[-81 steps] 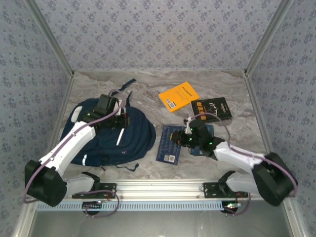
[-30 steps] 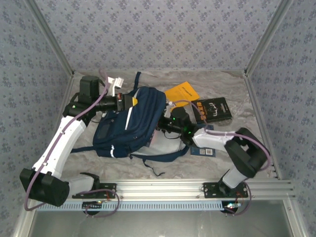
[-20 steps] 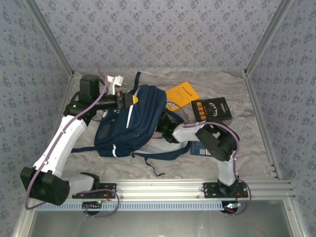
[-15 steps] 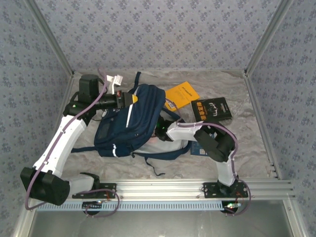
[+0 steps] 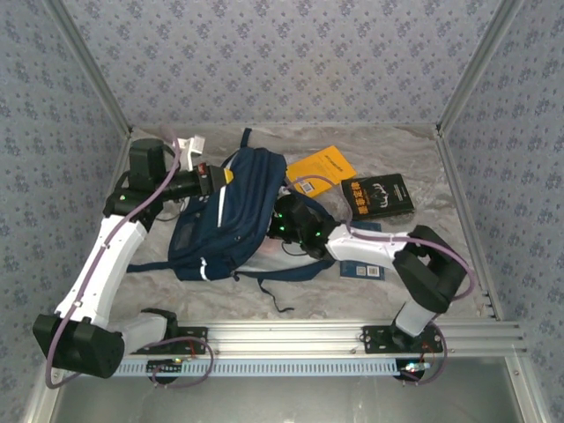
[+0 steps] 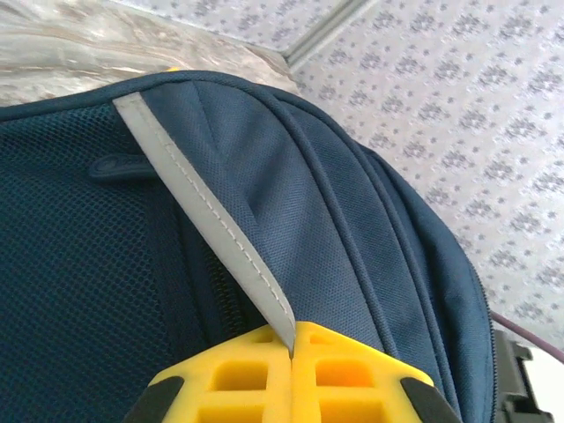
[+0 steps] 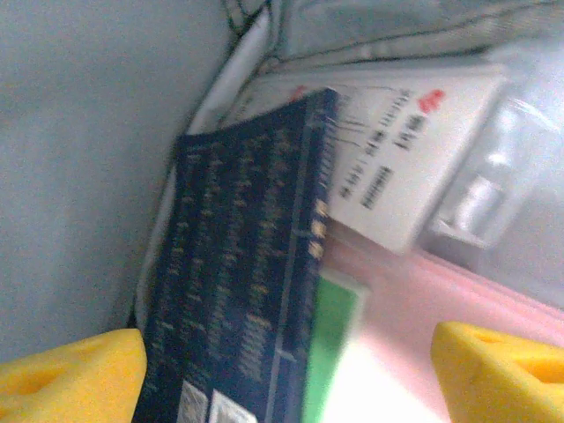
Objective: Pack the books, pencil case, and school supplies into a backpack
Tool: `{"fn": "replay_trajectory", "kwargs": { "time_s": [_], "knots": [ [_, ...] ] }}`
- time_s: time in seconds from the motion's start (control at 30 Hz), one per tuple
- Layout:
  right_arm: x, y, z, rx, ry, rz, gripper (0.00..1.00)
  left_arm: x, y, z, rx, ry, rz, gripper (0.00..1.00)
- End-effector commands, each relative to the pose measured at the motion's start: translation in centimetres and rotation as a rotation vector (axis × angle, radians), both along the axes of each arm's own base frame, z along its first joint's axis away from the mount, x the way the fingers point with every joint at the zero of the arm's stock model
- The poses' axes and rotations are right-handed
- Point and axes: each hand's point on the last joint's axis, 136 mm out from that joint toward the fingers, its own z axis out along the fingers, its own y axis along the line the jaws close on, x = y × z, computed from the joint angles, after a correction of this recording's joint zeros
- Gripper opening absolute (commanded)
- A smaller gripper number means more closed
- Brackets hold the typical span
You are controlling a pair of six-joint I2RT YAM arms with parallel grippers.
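Right gripper (image 7: 286,374) has opened beside blue book (image 7: 238,291) (print blurred).

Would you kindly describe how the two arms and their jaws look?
The left arm and right arm have white link shells with black joints and bases, and a purple cable runs along each. The jaws carry yellow pads with moulded recesses.

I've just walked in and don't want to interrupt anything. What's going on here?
The left gripper, jaws shut, pinches the navy backpack by its reflective stripe and holds it tilted up. The right gripper is at the bag's opening, jaws open. Ahead of it lie a dark blue book, a white packet and a green pack. An orange book, a black book and a second blue book lie on the table.
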Motion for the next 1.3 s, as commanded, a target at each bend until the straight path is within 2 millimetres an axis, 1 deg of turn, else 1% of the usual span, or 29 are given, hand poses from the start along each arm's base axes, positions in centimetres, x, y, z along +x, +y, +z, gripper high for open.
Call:
{"fn": "replay_trajectory", "kwargs": {
  "time_s": [0.0,0.17,0.23,0.27,0.33,0.4,0.43,0.53,0.6,0.67,0.7,0.8,0.87,0.93,0.97,1.0,1.03,1.1,1.13,1.17,1.27],
  "knots": [
    [-0.1,-3.1,1.2,-0.101,-0.086,-0.025,0.83,0.9,2.5,2.2,0.050,-0.132,0.127,0.00],
    [-0.5,-7.8,2.7,-0.173,-0.120,-0.086,0.79,1.8,6.3,-0.8,0.181,-0.052,0.319,0.00],
    [-0.1,-10.4,2.9,-0.222,-0.142,-0.146,0.80,1.9,7.6,-1.8,0.232,-0.030,0.378,0.00],
    [0.2,-12.0,3.0,-0.260,-0.148,-0.188,0.81,2.0,8.1,-2.3,0.256,-0.018,0.403,0.00],
    [0.8,-15.3,2.5,-0.360,-0.132,-0.274,0.82,2.1,9.0,-3.3,0.296,0.013,0.443,0.00],
    [1.4,-18.4,1.7,-0.450,-0.095,-0.355,0.83,2.2,9.0,-4.4,0.318,0.051,0.440,0.00],
    [1.7,-20.2,1.0,-0.491,-0.066,-0.410,0.84,2.3,8.6,-5.0,0.327,0.069,0.423,0.00],
    [2.3,-24.6,-1.3,-0.563,0.032,-0.516,0.85,2.1,7.3,-6.7,0.369,0.091,0.367,0.00],
    [2.7,-26.7,-2.6,-0.591,0.092,-0.560,0.86,2.0,6.7,-7.5,0.408,0.084,0.344,0.00],
    [3.2,-27.6,-3.5,-0.587,0.134,-0.581,0.86,1.8,6.8,-8.4,0.458,0.088,0.345,0.00],
    [3.7,-27.5,-3.6,-0.577,0.134,-0.576,0.86,1.8,7.1,-8.9,0.482,0.094,0.350,0.00],
    [6.3,-24.8,-3.5,-0.539,0.121,-0.454,0.84,1.7,8.2,-10.3,0.536,0.111,0.387,0.00],
    [8.3,-23.5,-3.4,-0.546,0.123,-0.420,0.82,1.6,8.8,-10.9,0.549,0.119,0.424,0.00],
    [10.6,-21.3,-3.7,-0.544,0.126,-0.340,0.81,1.5,9.6,-11.3,0.556,0.121,0.467,0.00],
    [11.4,-20.8,-4.4,-0.558,0.145,-0.322,0.79,1.5,10.1,-11.5,0.564,0.126,0.491,0.00],
    [13.2,-19.4,-4.0,-0.540,0.135,-0.292,0.78,1.4,10.6,-11.7,0.570,0.129,0.517,0.00],
    [14.3,-18.4,-3.9,-0.531,0.141,-0.267,0.76,1.4,11.1,-11.8,0.572,0.130,0.542,0.00],
    [16.5,-16.8,-4.8,-0.528,0.155,-0.232,0.72,1.3,11.9,-12.1,0.567,0.136,0.582,0.00],
    [17.3,-16.0,-5.8,-0.522,0.176,-0.209,0.70,1.3,12.2,-12.2,0.563,0.137,0.600,0.00],
    [18.4,-15.4,-5.8,-0.514,0.182,-0.203,0.68,1.3,12.4,-12.2,0.562,0.140,0.611,0.00],
    [20.9,-13.8,-7.3,-0.511,0.218,-0.180,0.65,1.4,12.5,-12.2,0.563,0.140,0.614,0.00]
  ]
}}
